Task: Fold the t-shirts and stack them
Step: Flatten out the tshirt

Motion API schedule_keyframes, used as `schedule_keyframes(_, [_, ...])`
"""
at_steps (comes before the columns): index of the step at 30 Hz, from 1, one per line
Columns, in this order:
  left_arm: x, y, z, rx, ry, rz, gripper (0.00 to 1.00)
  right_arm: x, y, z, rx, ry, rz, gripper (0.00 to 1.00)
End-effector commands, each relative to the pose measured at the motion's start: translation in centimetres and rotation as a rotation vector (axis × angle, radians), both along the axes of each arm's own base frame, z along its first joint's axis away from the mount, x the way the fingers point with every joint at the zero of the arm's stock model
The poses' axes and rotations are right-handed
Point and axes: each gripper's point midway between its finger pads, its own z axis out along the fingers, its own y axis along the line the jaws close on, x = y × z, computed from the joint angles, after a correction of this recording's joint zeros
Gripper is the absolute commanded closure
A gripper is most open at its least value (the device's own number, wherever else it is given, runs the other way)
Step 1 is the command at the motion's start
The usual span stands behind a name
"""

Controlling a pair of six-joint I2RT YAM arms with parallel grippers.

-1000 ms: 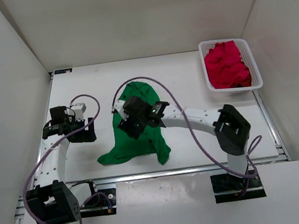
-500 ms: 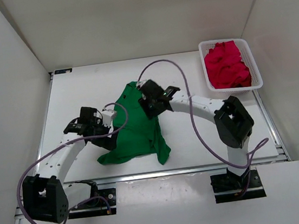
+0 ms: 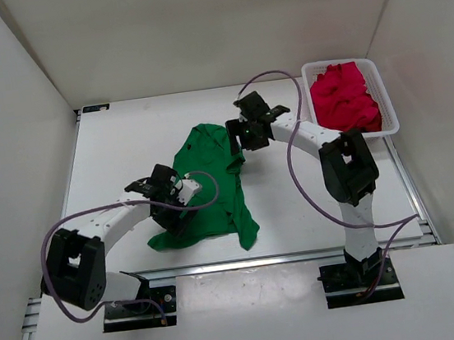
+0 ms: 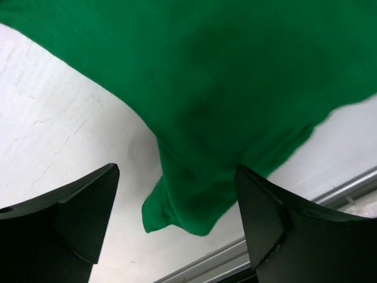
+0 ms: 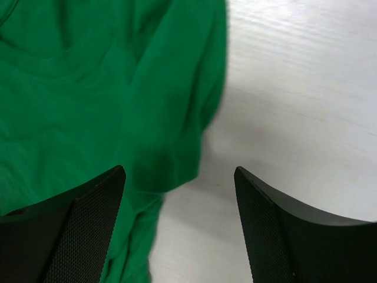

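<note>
My left pincer (image 4: 177, 171): jaws spread wide with nothing between them. It hangs over the green shirt's near-left corner, at about 7 o'clock of the cloth, and I cannot tell whether the fingers (image 4: 70, 212) touch the fabric.
My right pincer (image 5: 179, 171): jaws also wide apart and empty. It sits above the far-right edge of the same shirt, at about 1 o'clock of it, with one finger over green cloth and the other over bare desk.
Green shirt (image 3: 212, 180): lies loose and rumpled, unfolded, in the middle of the desk. Its long side runs from 12 o'clock down toward 6, and a narrow flap trails out at 5 o'clock.
Red shirts (image 3: 341, 98): one crumpled heap inside the basket. I cannot tell where one shirt ends and the other begins.
Basket (image 3: 355, 136): white mesh, at the far-right corner of the desk, about 2 o'clock from the centre and well apart from the green shirt.
Desk (image 3: 117, 150): white, with bare surface showing at 9 to 11 o'clock.
</note>
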Motion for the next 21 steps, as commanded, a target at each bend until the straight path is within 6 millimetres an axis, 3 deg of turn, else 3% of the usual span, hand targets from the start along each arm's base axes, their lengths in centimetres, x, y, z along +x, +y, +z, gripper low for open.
schedule_keyframes(1, [1.9, 0.5, -0.1, 0.041, -0.025, 0.026, 0.13, -1.2, 3.0, 0.6, 0.075, 0.015, 0.093, 0.20])
schedule_keyframes(4, [2.6, 0.1, -0.5, 0.033, -0.018, 0.045, 0.22, -1.7, 3.9, -0.5, 0.102, 0.059, 0.110, 0.21])
schedule_keyframes(7, [2.9, -0.4, -0.9, 0.047, -0.024, 0.029, 0.32, -1.4, 3.3, -1.8, 0.096, 0.099, 0.077, 0.39])
schedule_keyframes(9, [2.4, -1.0, -1.1, 0.027, 0.007, -0.012, 0.49, -0.9, 2.8, -1.7, 0.098, 0.102, 0.054, 0.85])
schedule_keyframes(10, [2.1, -1.2, -1.2, 0.015, 0.031, -0.022, 0.55, -0.7, 2.2, -1.5, 0.106, 0.109, 0.029, 1.00])
schedule_keyframes(13, [2.4, -1.0, -1.2, -0.004, 0.043, 0.011, 0.95, 0.4, 0.3, 0.4, 0.100, 0.058, 0.001, 1.00])
schedule_keyframes(16, [4.6, 1.1, -0.7, 0.005, 0.010, 0.105, 1.00, -0.1, -1.2, 2.8, 0.091, 0.006, -0.006, 1.00])
schedule_keyframes(17, [6.3, 2.1, 0.3, -0.006, -0.021, 0.160, 1.00, -0.5, -2.1, 3.8, 0.086, -0.012, -0.008, 1.00])
schedule_keyframes(18, [8.0, 3.9, 1.0, 0.004, -0.040, 0.221, 1.00, -1.2, -2.5, 3.7, 0.081, -0.008, -0.008, 1.00])
schedule_keyframes(19, [9.8, 4.8, 2.3, 0.011, -0.084, 0.252, 1.00, -1.6, -2.8, 5.4, 0.083, -0.045, 0.004, 1.00])
schedule_keyframes(21, [13.2, 9.0, 3.6, 0.041, -0.138, 0.376, 1.00, -3.6, -3.2, 6.4, 0.058, -0.084, 0.039, 1.00])
